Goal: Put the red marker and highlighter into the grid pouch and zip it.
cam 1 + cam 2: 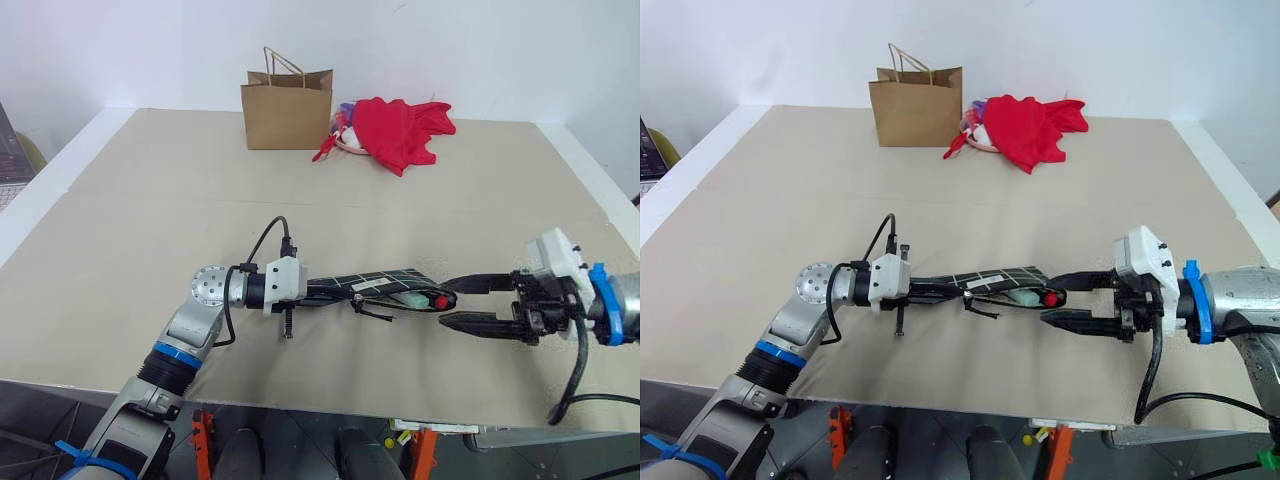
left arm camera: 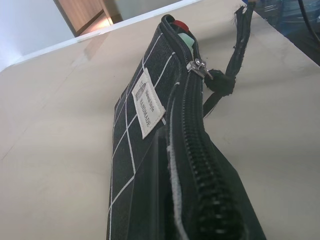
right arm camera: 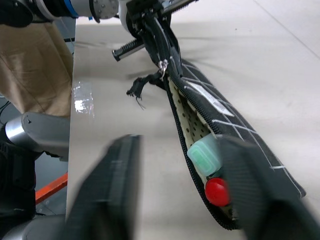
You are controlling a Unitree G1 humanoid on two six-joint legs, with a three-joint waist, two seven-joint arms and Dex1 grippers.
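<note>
A: Where's the grid pouch [image 1: 375,285]?
B: Above the surface [image 1: 150,230], pinched by the left gripper [image 1: 318,292]; soft fabric, sags.
A: Contents?
B: Highlighter [image 3: 205,155] and red marker [image 3: 218,192] inside. Right gripper [image 1: 462,303] parted, empty; closing at the pouch's open end.

The grid pouch [image 1: 385,284] is black fabric crossed by thin white grid lines, with a small white label printed in dark lettering, black zipper teeth and a dark pull. Its lining is cream with small dark dots. Inside the open end, the highlighter [image 3: 204,155] shows pale translucent green; the red marker [image 3: 217,191] shows a bright red cap. My pincers have black fingers. The table [image 1: 150,230] is plain beige. Behind: a brown paper bag [image 1: 287,110] and a red cloth [image 1: 400,128].
</note>
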